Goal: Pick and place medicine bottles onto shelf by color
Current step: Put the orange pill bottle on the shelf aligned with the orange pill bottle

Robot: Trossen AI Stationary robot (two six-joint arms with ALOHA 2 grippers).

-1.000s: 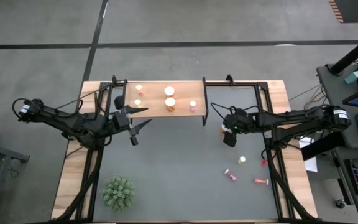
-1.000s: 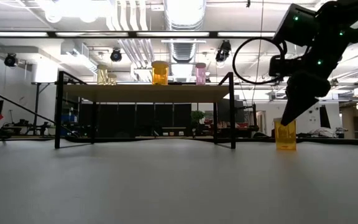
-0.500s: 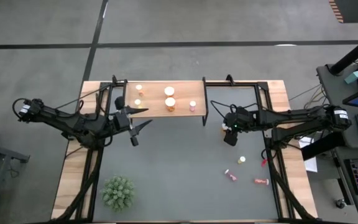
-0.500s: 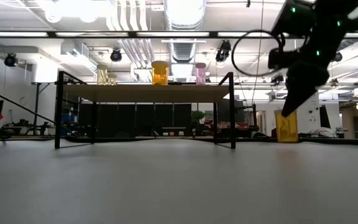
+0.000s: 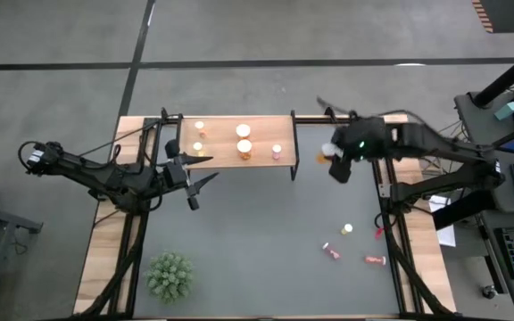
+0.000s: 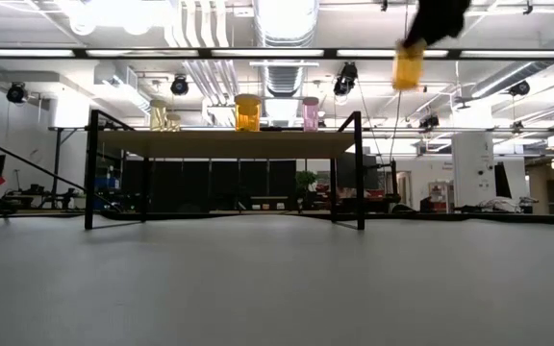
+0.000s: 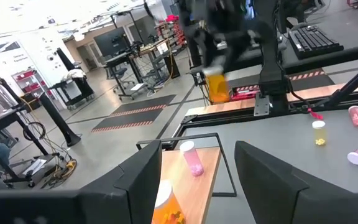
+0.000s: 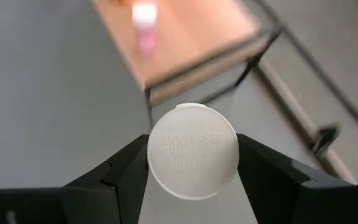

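High view shows the right gripper [image 5: 333, 160] lifted off the table and hanging just beside the right end of the shelf [image 5: 224, 152], its fingers clamped on an orange bottle [image 5: 322, 158] whose white cap [image 8: 193, 151] fills the right wrist view between the two dark fingers. From table height the orange bottle [image 6: 408, 65] hangs well above the board, higher than the bottles already standing on it: two yellow ones [image 5: 199, 127] at the left end, two larger orange ones [image 5: 244, 131] in the middle and a pink one [image 5: 277, 151] toward the right. The left gripper [image 5: 194, 178] waits with its fingers spread apart, empty, just in front of the shelf's left end. Three bottles are left on the table: a small yellow one [image 5: 347, 229] upright and two pink ones [image 5: 332, 251] lying on their sides. The main risk, as I judge it, lies in reaching the orange pair: that path passes over the pink bottle, so a low carry could knock it over or off the board. A grip so near the cap may let the body swing, and a tilted release on the narrow board could send it rolling off the edge.
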